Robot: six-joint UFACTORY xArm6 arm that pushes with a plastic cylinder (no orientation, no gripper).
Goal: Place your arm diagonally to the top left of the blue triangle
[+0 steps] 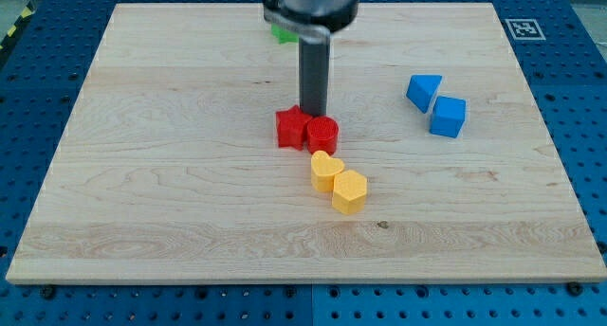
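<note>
The blue triangle (423, 90) lies at the view's right, touching a blue cube (448, 117) just below and right of it. My tip (313, 114) stands near the board's centre, well to the left of the blue triangle and slightly lower. The tip's end sits right behind a red star-shaped block (292, 128) and a red round block (322, 135), seemingly touching them.
A yellow heart-shaped block (326, 170) and a yellow hexagonal block (349, 191) lie just below the red pair. A green block (281, 31) is mostly hidden behind the arm at the view's top. The wooden board (142, 174) ends in blue perforated table.
</note>
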